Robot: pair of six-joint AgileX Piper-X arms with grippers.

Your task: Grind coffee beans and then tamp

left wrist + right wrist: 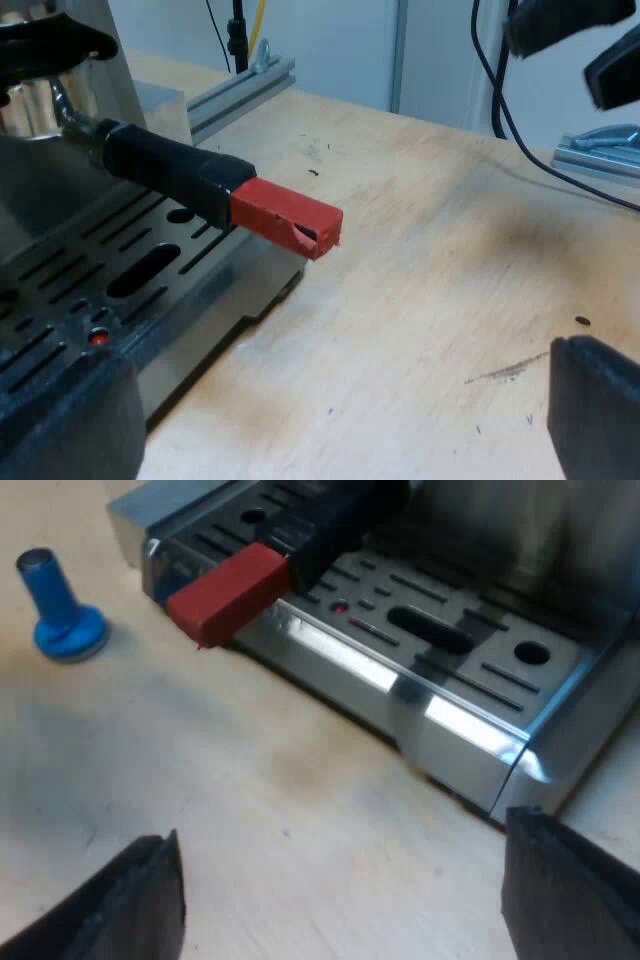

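Right wrist view: squared red handle end [228,592], slotted steel tray [455,718], the right arm's jaws spread.

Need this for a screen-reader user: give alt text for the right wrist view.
The holder's dark handle with its red end juts out over the espresso machine's slotted drip tray. A blue tamper stands upright on the wooden table nearby. The right gripper's black fingers are spread open above the table.
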